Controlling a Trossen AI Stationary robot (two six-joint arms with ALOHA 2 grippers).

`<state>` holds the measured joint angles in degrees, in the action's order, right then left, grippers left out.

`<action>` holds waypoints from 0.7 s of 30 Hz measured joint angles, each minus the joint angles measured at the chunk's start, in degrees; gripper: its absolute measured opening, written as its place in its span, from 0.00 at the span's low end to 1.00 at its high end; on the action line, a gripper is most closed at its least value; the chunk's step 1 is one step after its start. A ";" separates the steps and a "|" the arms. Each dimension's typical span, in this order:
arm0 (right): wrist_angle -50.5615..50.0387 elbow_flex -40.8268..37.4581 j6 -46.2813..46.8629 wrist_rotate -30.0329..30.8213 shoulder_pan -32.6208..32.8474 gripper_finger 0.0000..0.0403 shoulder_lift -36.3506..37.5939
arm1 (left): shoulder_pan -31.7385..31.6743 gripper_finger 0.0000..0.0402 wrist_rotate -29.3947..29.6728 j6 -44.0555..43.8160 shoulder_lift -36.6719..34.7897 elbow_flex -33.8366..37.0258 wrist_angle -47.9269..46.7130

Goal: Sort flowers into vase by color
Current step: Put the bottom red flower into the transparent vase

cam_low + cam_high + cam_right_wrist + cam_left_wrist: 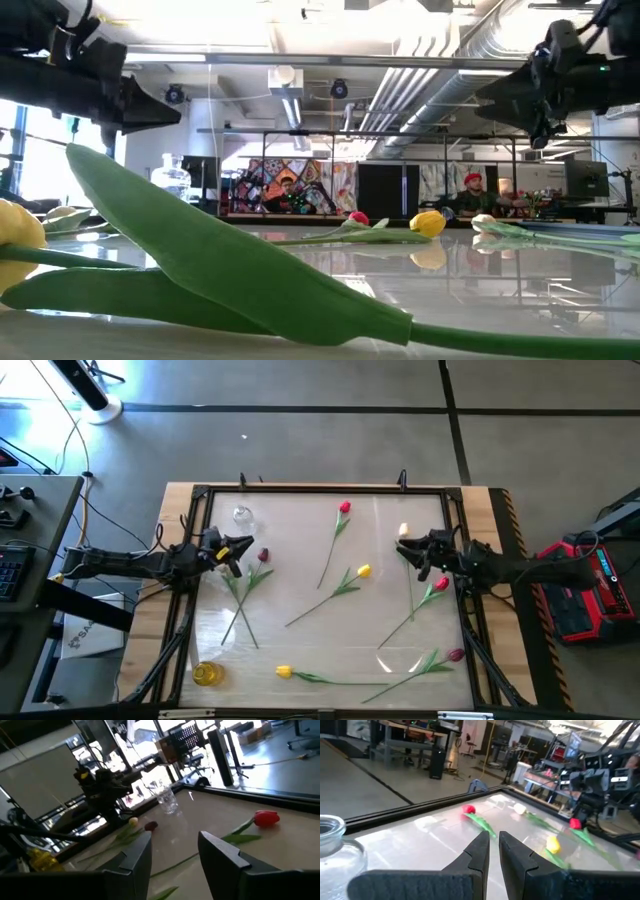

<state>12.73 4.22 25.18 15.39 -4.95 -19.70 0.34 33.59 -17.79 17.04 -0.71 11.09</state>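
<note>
Several artificial tulips lie flat on the clear table top: a red one [345, 507], a yellow one [363, 571], a cream one [403, 530], a red one [441, 584], a maroon one [263, 555], a second maroon one [456, 655] and a yellow one [284, 671]. A clear glass vase [242, 517] stands at far left and a yellow vase [207, 674] at near left. My left gripper [240, 548] [493, 840] hovers shut between the clear vase and the left maroon tulip. My right gripper [403, 548] [175, 842] hovers open just near of the cream tulip.
A dark raised frame [300, 490] rims the clear work surface, with wooden table edges outside it. Cables and equipment sit past the left edge and a red device [580, 585] past the right. People sit in the room far behind the table [290, 190].
</note>
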 joint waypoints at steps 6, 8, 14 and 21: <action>-0.36 5.07 -0.15 -0.01 -2.77 0.37 -11.46 | 0.00 0.08 -1.14 -0.01 1.63 0.00 -0.09; -0.84 6.70 -0.03 0.54 -3.55 0.37 -15.23 | 0.02 0.08 -3.82 0.74 1.77 0.00 -0.07; -2.46 11.58 3.84 1.18 -5.79 0.37 -25.86 | 0.87 0.08 -7.51 5.75 1.70 0.00 2.16; -9.36 21.95 8.24 0.85 -7.56 0.37 -38.16 | 2.32 0.08 -7.53 10.42 1.70 0.00 5.95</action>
<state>3.37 26.17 33.42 16.24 -12.51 -57.86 2.65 26.06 -7.37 18.74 -0.71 17.04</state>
